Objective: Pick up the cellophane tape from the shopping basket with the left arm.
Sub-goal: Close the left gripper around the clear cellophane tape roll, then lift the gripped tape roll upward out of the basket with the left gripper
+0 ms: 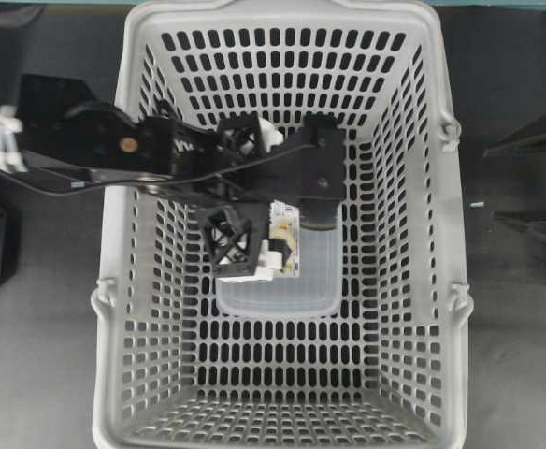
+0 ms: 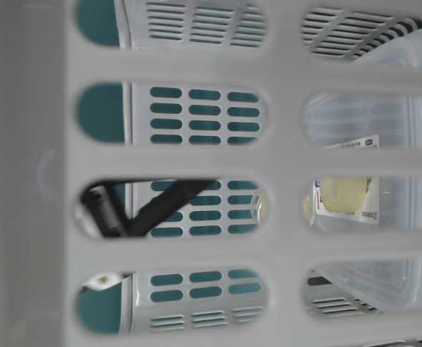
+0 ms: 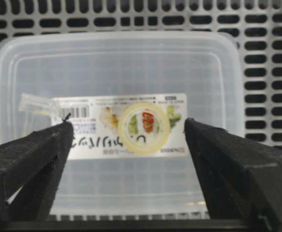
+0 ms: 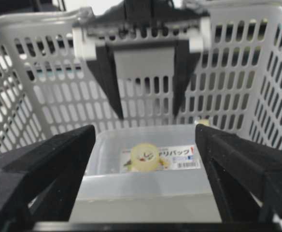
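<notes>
I see left gripper jaws wide over cellophane tape, tape resting on food box lid mid shopping basket, right gripper wide too

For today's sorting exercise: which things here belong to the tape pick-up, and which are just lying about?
Belongs to the job:
tape
basket
left gripper, open above the tape

Just there:
food box, under the tape
right gripper, open, outside the basket

The left arm reaches into the shopping basket; its gripper hangs with jaws apart above the clear food box.
</notes>
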Robot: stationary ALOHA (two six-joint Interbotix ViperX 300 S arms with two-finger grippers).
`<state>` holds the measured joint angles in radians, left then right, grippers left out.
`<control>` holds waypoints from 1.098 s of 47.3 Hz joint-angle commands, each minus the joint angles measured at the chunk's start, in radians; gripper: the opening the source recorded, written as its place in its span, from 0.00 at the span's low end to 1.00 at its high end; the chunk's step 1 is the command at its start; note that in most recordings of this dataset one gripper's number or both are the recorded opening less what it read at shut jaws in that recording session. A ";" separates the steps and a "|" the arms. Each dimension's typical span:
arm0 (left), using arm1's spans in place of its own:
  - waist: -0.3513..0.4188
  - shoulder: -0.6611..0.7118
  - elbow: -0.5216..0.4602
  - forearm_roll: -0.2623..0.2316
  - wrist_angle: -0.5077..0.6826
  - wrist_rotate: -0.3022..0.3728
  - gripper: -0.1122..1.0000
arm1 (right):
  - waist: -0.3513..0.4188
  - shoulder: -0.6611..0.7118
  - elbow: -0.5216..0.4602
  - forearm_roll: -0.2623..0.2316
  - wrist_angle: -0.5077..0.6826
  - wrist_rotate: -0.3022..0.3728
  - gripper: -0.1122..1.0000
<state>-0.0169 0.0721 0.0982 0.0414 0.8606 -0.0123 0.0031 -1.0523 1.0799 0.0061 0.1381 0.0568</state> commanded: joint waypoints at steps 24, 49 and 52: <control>-0.009 0.104 -0.011 0.003 0.006 0.002 0.92 | 0.000 -0.025 0.014 0.003 -0.012 0.009 0.82; -0.008 0.152 0.011 0.003 0.014 0.011 0.91 | 0.002 -0.026 0.025 0.003 -0.021 0.031 0.82; -0.008 0.150 0.018 0.003 0.014 0.017 0.91 | 0.002 -0.025 0.026 0.003 -0.021 0.032 0.82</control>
<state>-0.0230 0.2301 0.1150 0.0414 0.8774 0.0000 0.0031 -1.0830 1.1137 0.0061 0.1289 0.0844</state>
